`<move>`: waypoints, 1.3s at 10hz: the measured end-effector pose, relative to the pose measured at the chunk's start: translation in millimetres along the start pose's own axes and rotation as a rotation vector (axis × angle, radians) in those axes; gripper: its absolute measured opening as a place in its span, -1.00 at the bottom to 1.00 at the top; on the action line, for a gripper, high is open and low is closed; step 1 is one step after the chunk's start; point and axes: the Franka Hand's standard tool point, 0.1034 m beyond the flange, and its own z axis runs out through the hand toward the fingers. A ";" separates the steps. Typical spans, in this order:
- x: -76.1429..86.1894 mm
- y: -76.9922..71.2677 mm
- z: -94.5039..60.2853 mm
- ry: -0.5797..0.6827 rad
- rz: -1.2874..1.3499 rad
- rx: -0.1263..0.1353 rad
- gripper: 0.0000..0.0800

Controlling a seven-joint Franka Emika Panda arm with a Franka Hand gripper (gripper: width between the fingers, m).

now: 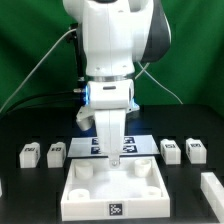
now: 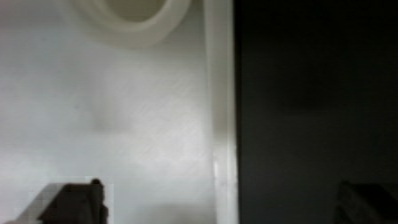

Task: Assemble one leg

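Several small white legs with black-and-white tags stand on the black table in the exterior view: two at the left and two at the right. The large white panel with round corner sockets lies at the front middle. My gripper hangs low over the panel's far part. In the wrist view my gripper is open and empty. Its dark fingertips stand wide apart, straddling the panel's edge. A round socket shows on the panel.
The marker board lies flat behind the panel, partly hidden by my arm. Another white part lies at the front on the exterior view's right. Cables hang behind the arm.
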 end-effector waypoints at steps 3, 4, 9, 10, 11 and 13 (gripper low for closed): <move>-0.5 -1.7 8.3 0.001 0.032 0.012 0.63; -1.2 -1.7 8.3 0.001 0.034 0.012 0.32; -2.0 -1.5 8.2 0.001 0.037 0.011 -0.79; -2.2 -1.5 8.2 0.001 0.038 0.011 -0.87; -2.3 -1.5 8.2 0.001 0.038 0.011 -0.87; -2.3 -1.5 8.2 0.001 0.038 0.011 -0.87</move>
